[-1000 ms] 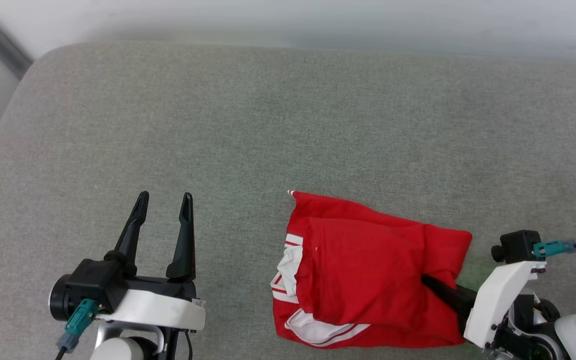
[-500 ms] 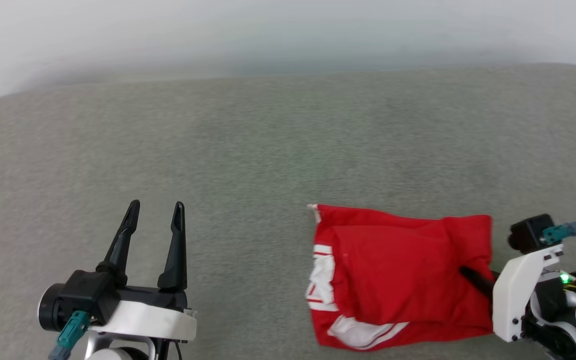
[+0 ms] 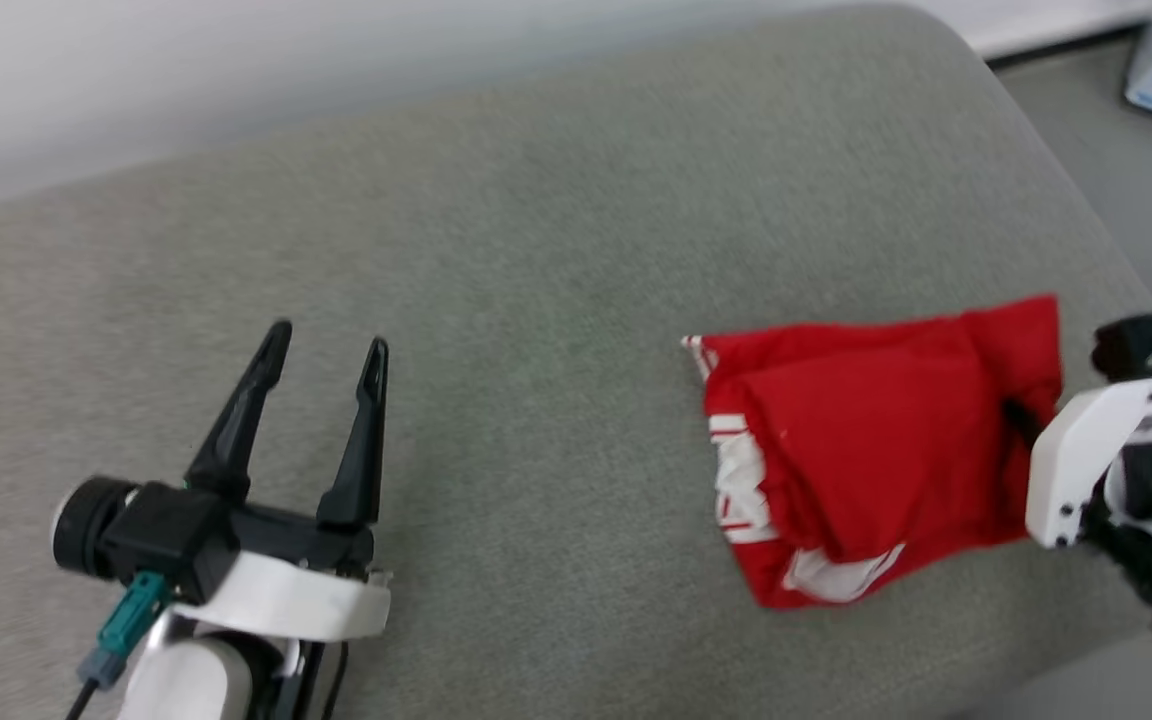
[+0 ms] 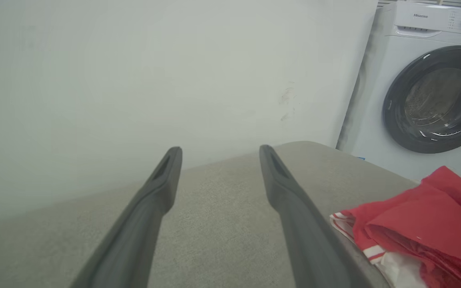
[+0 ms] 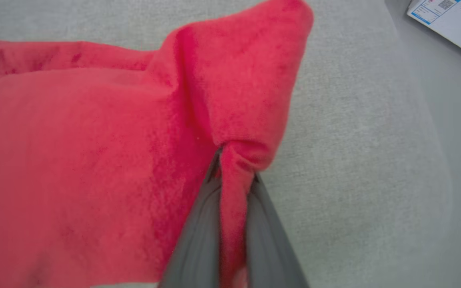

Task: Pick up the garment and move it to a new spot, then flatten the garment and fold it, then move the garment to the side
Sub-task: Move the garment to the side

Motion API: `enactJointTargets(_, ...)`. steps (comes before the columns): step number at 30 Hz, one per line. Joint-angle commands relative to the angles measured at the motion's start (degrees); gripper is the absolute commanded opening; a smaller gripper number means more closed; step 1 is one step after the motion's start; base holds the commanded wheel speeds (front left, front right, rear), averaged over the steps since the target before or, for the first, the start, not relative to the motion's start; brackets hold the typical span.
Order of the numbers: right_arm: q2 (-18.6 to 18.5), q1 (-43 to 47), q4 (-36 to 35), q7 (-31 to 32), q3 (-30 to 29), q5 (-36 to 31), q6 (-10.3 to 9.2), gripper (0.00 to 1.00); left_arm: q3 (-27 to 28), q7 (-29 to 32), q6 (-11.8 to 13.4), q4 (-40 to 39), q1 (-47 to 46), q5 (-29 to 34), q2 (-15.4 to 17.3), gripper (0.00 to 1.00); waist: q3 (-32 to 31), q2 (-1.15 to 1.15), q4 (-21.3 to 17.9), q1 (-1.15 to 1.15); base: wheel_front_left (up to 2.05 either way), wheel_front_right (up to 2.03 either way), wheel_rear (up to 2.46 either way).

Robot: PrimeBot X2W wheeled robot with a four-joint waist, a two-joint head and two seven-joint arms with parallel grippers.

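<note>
**Right pincer holds folded jersey at the pad's edge.** My right pincer [image 5: 234,160] is clamped on a pinch of red cloth at the right-hand edge of the garment [image 3: 866,430]. Its two dark fingers are pressed so close that the fabric gathers into a ridge between them. I judge the grip sits there so the folded bundle can be drawn sideways in one piece, which is the last step of the job.

My left pincer [image 3: 328,340] is held up over the grey padded surface [image 3: 536,300], well apart from the shirt. Its fingers are spread wide with nothing between them, out of the way of the pull.

The garment lies folded into a rough rectangle near the right end of the pad. It is red on top, with white sleeve and striped trim showing along its left and near edges.

Room is tight on that side. The pad's rounded edge runs just beside my right wrist, and the grey floor [image 3: 1136,170] lies beyond it, so a little more travel could carry cloth over the drop. Leftward and farther back the pad lies open. Beyond it stand a pale wall [image 4: 134,60] and, off the far right corner, a white washing machine [image 4: 434,92].
</note>
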Motion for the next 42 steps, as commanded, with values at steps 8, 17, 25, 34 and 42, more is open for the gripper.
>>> enactJointTargets(8,-0.6,-12.0,8.6,-8.6,-9.7,-7.3,-0.06,0.0,-1.6,2.1,-2.8,-3.3,-7.4,2.0,2.9,1.0,14.1,0.0,-3.5,0.0,0.0,0.0,0.0)
enactJointTargets(17,-2.7,-19.9,14.3,-15.0,-20.1,-11.8,-0.06,0.0,-2.0,3.1,-4.1,-5.0,-11.4,2.7,4.5,1.0,20.6,0.0,-1.9,0.0,0.0,0.0,0.0)
enactJointTargets(25,0.3,-21.6,19.1,-18.4,-27.3,-18.2,-0.05,1.0,-2.3,3.3,-4.4,-5.5,-12.6,2.8,5.4,1.0,23.0,0.0,-1.4,0.0,0.0,0.0,0.0)
enactJointTargets(34,3.0,-20.1,17.1,-24.9,-34.2,-27.2,-0.06,1.0,-3.2,2.8,-4.6,-3.2,-11.8,2.0,5.1,1.0,19.7,0.0,-0.7,0.0,0.0,0.0,0.0)
enactJointTargets(42,6.1,-12.4,9.1,-31.2,-32.8,-27.5,-0.05,1.0,-3.0,0.2,-2.0,-0.2,-7.7,1.0,2.3,1.0,11.0,0.0,1.8,0.0,0.0,0.0,0.0)
